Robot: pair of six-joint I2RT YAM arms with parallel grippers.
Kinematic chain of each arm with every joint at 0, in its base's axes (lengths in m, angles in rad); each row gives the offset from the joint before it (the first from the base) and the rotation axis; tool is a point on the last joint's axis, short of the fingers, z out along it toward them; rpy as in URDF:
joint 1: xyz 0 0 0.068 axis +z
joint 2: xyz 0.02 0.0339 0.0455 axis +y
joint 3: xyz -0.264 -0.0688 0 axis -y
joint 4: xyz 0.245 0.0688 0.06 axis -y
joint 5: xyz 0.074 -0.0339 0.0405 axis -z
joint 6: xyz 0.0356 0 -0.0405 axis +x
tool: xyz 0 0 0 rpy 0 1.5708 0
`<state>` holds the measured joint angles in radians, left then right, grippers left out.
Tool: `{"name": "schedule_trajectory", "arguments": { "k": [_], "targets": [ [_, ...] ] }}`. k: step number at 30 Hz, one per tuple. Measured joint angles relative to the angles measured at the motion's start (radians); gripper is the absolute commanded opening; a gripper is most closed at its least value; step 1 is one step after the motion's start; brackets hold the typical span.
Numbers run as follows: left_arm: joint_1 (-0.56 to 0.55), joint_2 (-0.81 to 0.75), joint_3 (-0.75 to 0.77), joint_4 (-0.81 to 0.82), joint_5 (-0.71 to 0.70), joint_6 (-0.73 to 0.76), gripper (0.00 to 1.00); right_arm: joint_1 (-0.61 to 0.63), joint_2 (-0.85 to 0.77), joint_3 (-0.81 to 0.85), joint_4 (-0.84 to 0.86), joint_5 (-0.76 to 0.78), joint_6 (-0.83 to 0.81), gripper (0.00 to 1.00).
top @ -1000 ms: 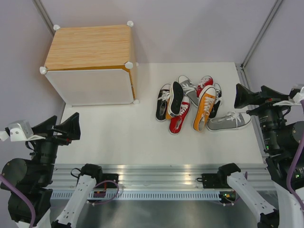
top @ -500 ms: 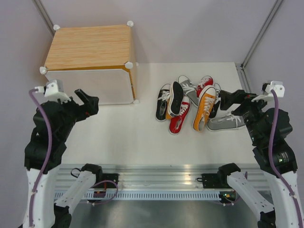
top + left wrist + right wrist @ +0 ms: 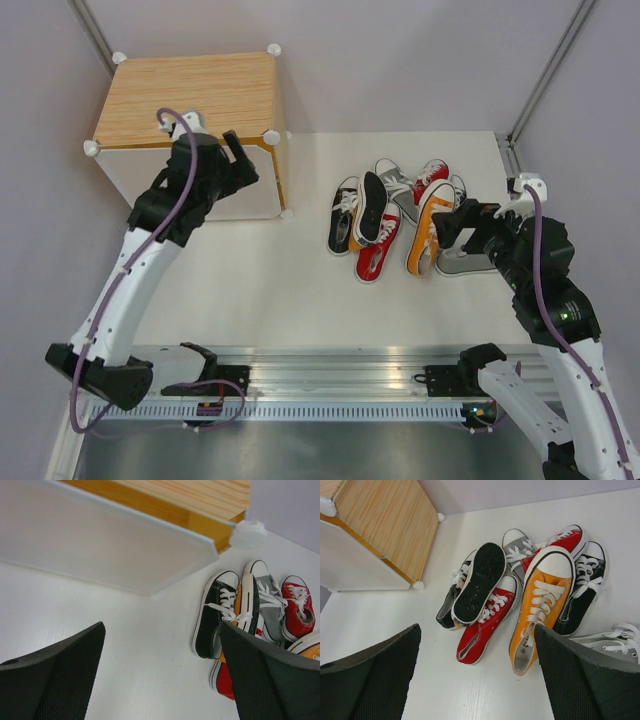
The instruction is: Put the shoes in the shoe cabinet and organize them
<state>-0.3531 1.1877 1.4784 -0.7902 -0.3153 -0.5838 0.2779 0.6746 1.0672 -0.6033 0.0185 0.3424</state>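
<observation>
The shoes (image 3: 400, 212) lie in a loose pile right of the shoe cabinet (image 3: 190, 98), whose white front door (image 3: 100, 545) is shut. My left gripper (image 3: 240, 163) hangs open at the cabinet's front right top corner, with bare table between its fingers (image 3: 161, 630); a black shoe (image 3: 215, 615) lies beyond them. My right gripper (image 3: 452, 226) is open just right of the pile. Below it (image 3: 477, 630) are a red shoe (image 3: 487, 620), an orange shoe (image 3: 540, 605) and a shoe turned black sole up (image 3: 479, 582). Neither gripper touches anything.
A grey shoe (image 3: 470, 262) lies partly under my right arm, near the table's right edge. A white ball connector (image 3: 248, 532) sticks out at the cabinet's corner. The metal rail (image 3: 320, 365) runs along the near edge. Grey walls close in on three sides.
Both arms came down from their folded rest at the table's sides and swung inward: the left to the cabinet's front corner, the right to the shoe pile. Both grippers stayed open.
</observation>
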Motion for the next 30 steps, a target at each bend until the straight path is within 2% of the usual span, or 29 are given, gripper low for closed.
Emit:
{"name": "schedule_trajectory", "arguments": {
  "k": [5,13,20,30],
  "targets": [
    [-0.118,0.172,0.13,0.066,-0.207,-0.002,0.99,0.0,-0.01,-0.001,0.002,-0.045,-0.001,0.98],
    [-0.148,0.319,0.209,0.098,-0.444,-0.014,0.98,0.0,-0.034,-0.001,0.0,-0.064,-0.003,0.98],
    [-0.161,0.382,0.231,0.115,-0.546,-0.018,0.96,0.002,-0.045,-0.008,-0.004,-0.065,-0.016,0.98],
    [-0.164,0.417,0.231,0.117,-0.612,-0.026,0.95,0.024,-0.044,-0.008,-0.005,-0.051,-0.036,0.98]
  ]
}}
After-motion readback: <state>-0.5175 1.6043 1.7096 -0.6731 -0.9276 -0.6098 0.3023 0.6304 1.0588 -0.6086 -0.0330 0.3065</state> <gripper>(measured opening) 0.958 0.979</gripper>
